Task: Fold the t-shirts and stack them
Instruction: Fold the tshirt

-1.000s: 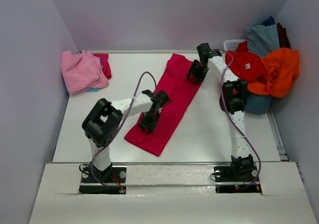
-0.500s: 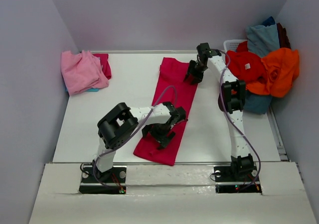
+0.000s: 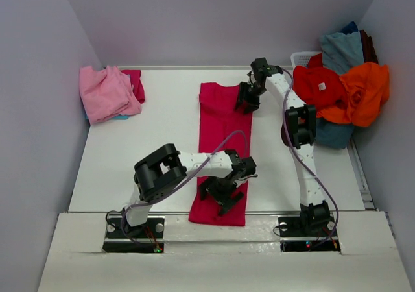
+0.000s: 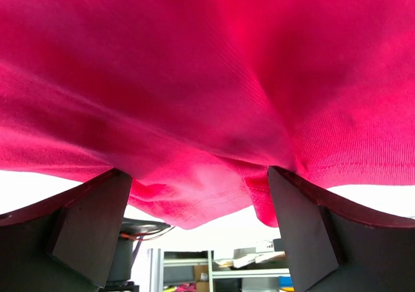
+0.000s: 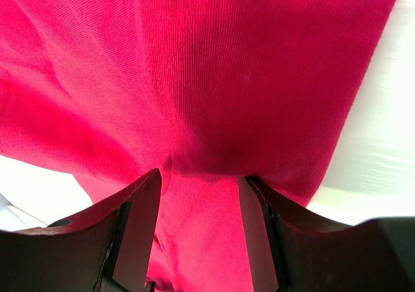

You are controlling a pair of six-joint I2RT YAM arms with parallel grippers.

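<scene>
Here the table (image 3: 149, 143) carries a crimson tee (image 3: 219, 136) folded into a long strip down its middle, with a heap of tees (image 3: 343, 91) far right and a pink tee (image 3: 104, 94) far left. The right gripper (image 3: 246, 100) is partly open at the strip's far end; the left gripper (image 3: 224, 193) gapes wide at its near end, cloth sagging between the jaws

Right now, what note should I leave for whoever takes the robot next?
The left gripper is open over the near end of the crimson t-shirt. The right gripper is partly open at its far right corner.
Done: that shirt lies folded into a long strip; the pink t-shirt is on the far-left stack.
Left: fold the strip shorter, stack it, then do the red t-shirt, orange t-shirt and others heaped far right.
</scene>
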